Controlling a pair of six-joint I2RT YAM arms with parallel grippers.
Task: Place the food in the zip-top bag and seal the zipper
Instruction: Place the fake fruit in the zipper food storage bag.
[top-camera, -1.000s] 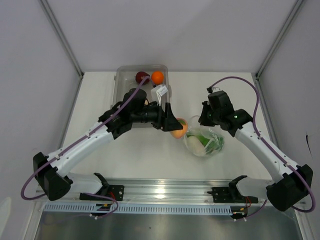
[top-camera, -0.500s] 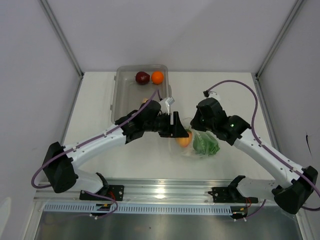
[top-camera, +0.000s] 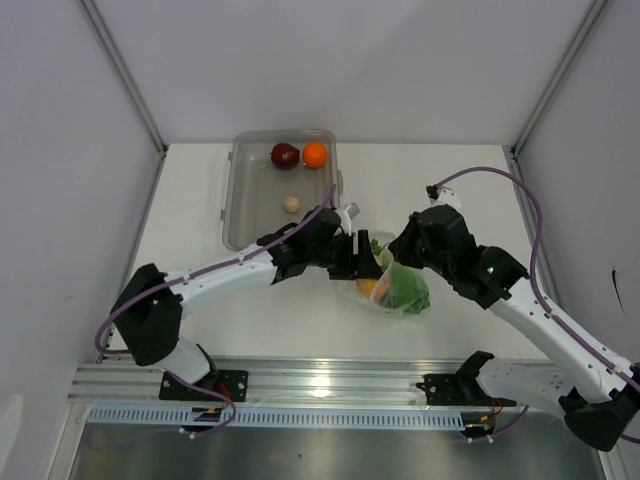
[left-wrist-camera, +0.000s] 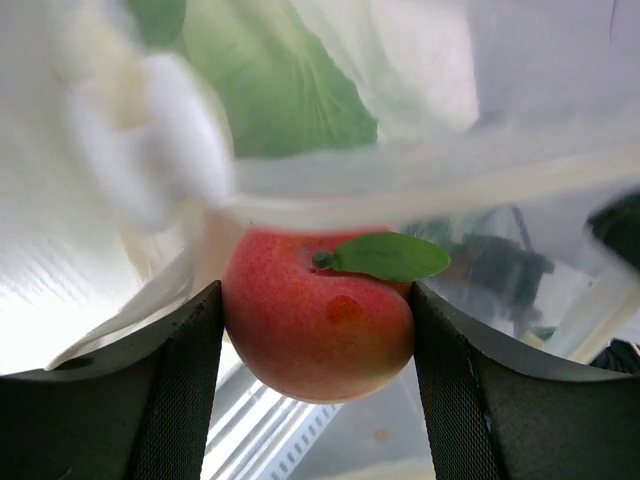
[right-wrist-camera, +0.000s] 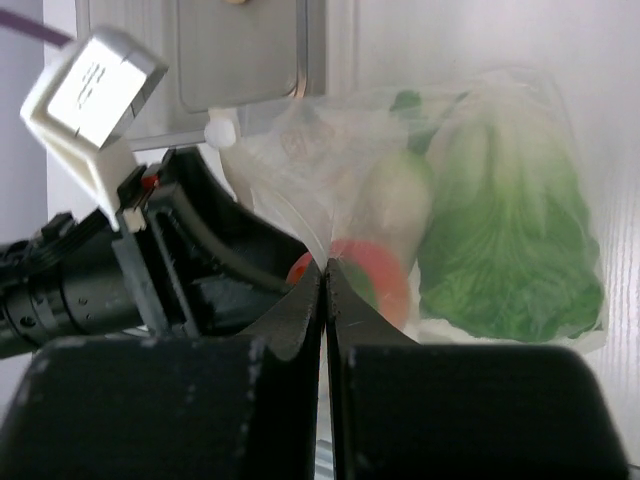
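The peach (left-wrist-camera: 318, 310) is being clasped by the left gripper (top-camera: 362, 262) at the mouth of the bag (top-camera: 408, 293), which is being pinched by the right gripper (right-wrist-camera: 325, 290); release deeper inside is being called for.

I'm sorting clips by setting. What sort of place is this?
Probably a robotics lab test cell, not a kitchen: plain white wall panels enclose a white table, the left arm and right arm are bolted to an aluminium rail, and the only food is produce in a grey tray and clear bag.
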